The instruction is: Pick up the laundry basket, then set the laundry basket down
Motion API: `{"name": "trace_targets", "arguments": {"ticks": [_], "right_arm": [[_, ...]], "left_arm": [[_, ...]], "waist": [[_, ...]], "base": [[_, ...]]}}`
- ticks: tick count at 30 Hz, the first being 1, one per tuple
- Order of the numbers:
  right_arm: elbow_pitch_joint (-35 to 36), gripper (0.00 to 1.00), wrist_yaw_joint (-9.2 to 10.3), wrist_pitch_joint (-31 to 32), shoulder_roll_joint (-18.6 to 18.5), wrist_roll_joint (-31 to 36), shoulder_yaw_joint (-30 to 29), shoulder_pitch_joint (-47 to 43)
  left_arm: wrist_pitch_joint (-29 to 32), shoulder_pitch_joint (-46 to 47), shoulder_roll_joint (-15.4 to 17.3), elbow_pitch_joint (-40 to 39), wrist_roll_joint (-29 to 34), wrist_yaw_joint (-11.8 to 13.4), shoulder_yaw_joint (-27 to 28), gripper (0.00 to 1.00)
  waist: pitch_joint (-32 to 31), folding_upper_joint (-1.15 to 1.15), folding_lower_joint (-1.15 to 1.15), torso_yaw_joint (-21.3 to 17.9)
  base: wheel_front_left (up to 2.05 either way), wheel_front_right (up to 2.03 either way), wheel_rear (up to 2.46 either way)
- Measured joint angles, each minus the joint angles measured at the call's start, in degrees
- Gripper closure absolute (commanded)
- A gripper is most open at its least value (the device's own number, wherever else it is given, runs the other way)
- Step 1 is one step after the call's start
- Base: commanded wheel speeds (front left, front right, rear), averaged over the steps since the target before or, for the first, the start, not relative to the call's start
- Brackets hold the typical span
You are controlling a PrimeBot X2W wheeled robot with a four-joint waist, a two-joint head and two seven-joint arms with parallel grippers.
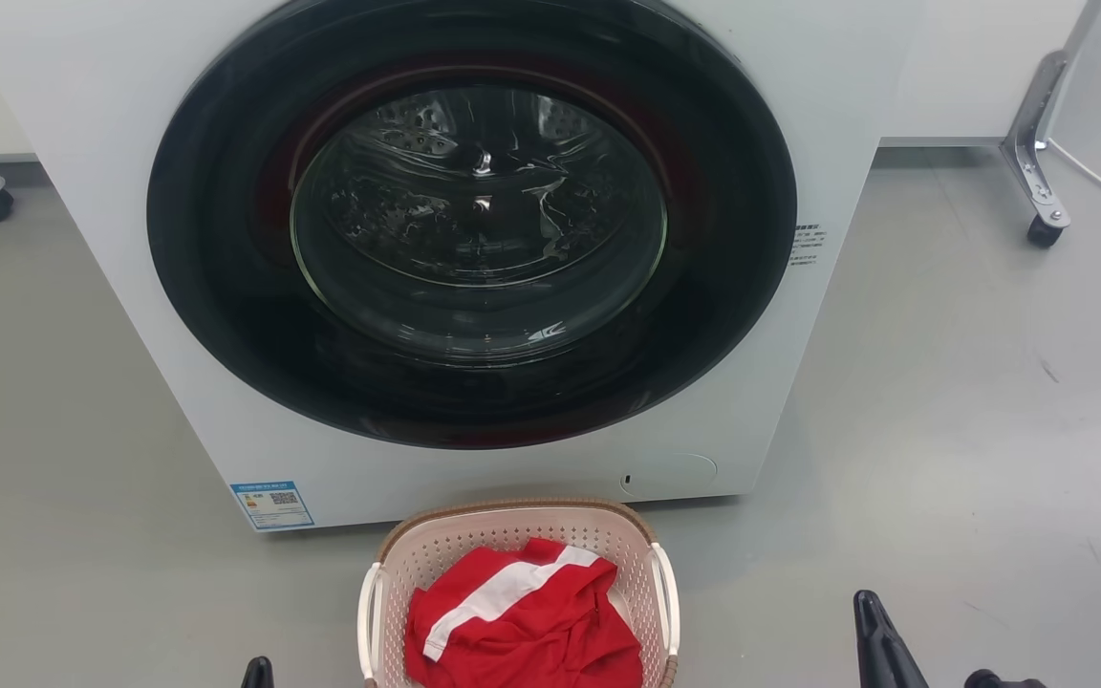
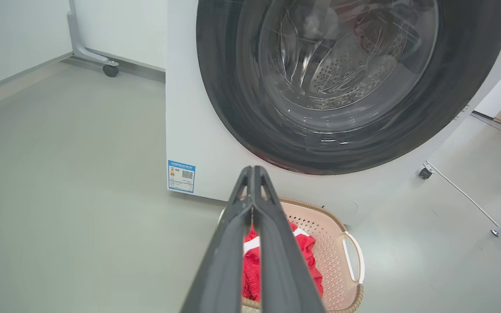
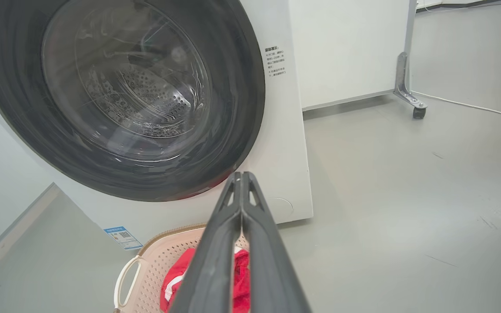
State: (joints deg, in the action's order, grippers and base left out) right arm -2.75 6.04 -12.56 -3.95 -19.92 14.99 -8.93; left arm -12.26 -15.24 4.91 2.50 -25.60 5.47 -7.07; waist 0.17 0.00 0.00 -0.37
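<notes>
The basket [image 1: 455, 552] sat on the floor [image 1: 942, 430] between the two grippers and slightly ahead of them, its far rim close to the foot of the washer [image 1: 101, 239]. The left gripper [image 2: 254, 170] had its fingers pressed together and held nothing. From its wrist the basket lay below and just to the right of the tips. The right gripper [image 3: 240, 176] was likewise closed and empty, with the basket below and to its left. In the head view the right gripper stood well out from the basket's side, while the left one was nearer to it. Neither touched it.

A red garment [image 1: 522, 626] with a white stripe lay loosely inside, well below the rim.

The basket looked light: thin perforated plastic with one soft piece of clothing in it. Its walls would likely flex a little if squeezed, and the woven-look rim seemed the stiffer part. The best places to take hold appeared to be the two white loops, the left handle [image 1: 366, 621] inboard of the left gripper and the right handle [image 1: 670, 597] inboard of the right one. Both pairs of fingers would first have to part. The handles looked smooth, so a grip might slip. Lifting both sides evenly would probably keep the basket level and the garment inside.
</notes>
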Motion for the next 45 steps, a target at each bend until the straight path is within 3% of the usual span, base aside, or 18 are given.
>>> {"name": "trace_targets", "arguments": {"ticks": [45], "right_arm": [[-7.10, 1.00, -6.21, 10.05, 0.86, -36.40, -11.40, 6.40]], "left_arm": [[9.72, 9.50, -1.12, 6.92, -32.94, -6.04, 6.35, 1.00]], "waist": [[-0.03, 0.00, 0.00, 0.19]], "base": [[0.00, 0.00, 0.00]]}}
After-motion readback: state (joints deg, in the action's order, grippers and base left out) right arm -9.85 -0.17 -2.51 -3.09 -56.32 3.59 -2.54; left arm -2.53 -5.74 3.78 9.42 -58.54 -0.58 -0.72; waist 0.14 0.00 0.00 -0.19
